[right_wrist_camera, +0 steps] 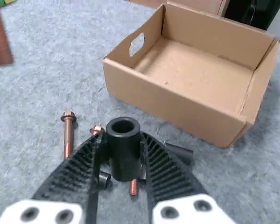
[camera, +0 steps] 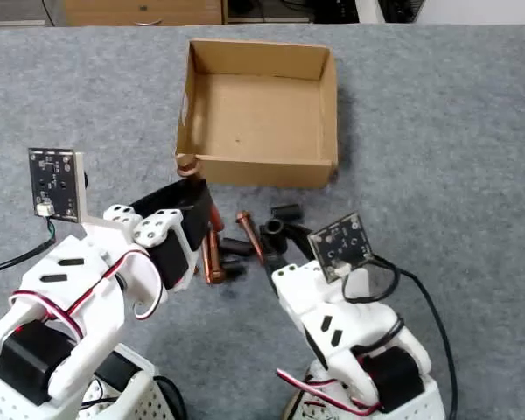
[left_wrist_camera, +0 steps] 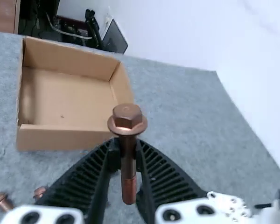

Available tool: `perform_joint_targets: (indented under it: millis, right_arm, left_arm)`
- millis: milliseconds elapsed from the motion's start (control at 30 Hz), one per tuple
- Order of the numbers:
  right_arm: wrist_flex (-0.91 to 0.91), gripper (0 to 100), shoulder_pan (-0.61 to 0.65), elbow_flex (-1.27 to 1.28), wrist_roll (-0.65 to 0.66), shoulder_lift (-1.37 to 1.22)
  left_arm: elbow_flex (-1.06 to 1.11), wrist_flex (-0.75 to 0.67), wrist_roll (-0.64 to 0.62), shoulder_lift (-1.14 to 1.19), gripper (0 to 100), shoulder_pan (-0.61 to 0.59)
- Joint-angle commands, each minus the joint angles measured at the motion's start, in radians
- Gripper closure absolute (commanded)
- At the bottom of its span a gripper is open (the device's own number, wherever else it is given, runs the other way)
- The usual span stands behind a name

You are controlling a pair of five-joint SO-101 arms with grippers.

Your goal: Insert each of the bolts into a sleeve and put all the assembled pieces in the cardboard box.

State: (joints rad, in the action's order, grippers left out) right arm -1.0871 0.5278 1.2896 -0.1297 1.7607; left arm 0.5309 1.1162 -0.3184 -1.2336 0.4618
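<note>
My left gripper (left_wrist_camera: 126,145) is shut on a copper bolt (left_wrist_camera: 126,135), held upright with its hex head (camera: 188,164) uppermost, just in front of the cardboard box (camera: 262,171). My right gripper (right_wrist_camera: 123,154) is shut on a black sleeve (right_wrist_camera: 123,140), bore facing up, over the pile of parts (camera: 274,229). The box (right_wrist_camera: 172,105) is open and holds nothing. Loose bolts (camera: 210,254) (camera: 249,234) and loose sleeves (camera: 286,211) (camera: 236,248) lie on the carpet between the two grippers. The held bolt's threaded end (right_wrist_camera: 0,37) hangs near the sleeve.
Grey carpet (camera: 437,131) covers the table. A loose bolt (right_wrist_camera: 67,133) and a lying sleeve (right_wrist_camera: 179,151) rest near the box's front wall (left_wrist_camera: 60,138). Wooden furniture (camera: 140,10) stands behind the table. Both arm bases sit at the near edge.
</note>
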Motion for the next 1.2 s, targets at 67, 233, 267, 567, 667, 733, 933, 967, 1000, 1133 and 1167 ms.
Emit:
perform_joint_targets:
  millis: [67,233,267,567,667,733,933,967,1000,1133,1167]
  right_arm:
    - [0.071,99.7,0.113,0.033,-0.009,0.015]
    - [0.106,99.7,0.174,0.030,-0.009,0.016]
    - [0.110,99.7,0.174,0.030,-0.009,0.016]
    - [0.121,99.7,0.174,-0.005,-0.009,0.016]
    - [0.123,99.7,0.173,-0.013,-0.009,0.016]
    - [0.123,99.7,0.173,-0.013,-0.009,0.016]
    - [0.117,99.7,0.173,-0.048,-0.035,0.016]
    - [0.117,99.7,0.173,-0.053,-0.057,0.016]
    - [0.115,99.7,0.173,-0.054,-0.074,0.016]
    - [0.117,99.7,0.173,-0.056,-0.080,0.016]
    - [0.117,99.7,0.173,-0.056,-0.081,0.016]
  left_arm:
    - [-0.011,-0.094,-0.003,-0.007,98,0.021]
    - [0.043,-0.143,-0.006,-0.008,98,0.043]
    - [0.052,-0.155,-0.003,-0.008,98,0.043]
    - [0.103,-0.176,-0.006,-0.018,98,0.034]
    - [0.110,-0.176,-0.008,-0.018,98,0.034]
    - [0.110,-0.181,-0.008,-0.018,98,0.034]
    - [0.129,-0.176,-0.009,-0.019,98,0.044]
    - [0.129,-0.176,-0.009,-0.019,98,0.044]
    - [0.129,-0.176,-0.009,-0.019,98,0.044]
    - [0.149,-0.178,-0.005,-0.019,98,0.044]
    - [0.157,-0.176,-0.005,-0.019,98,0.044]
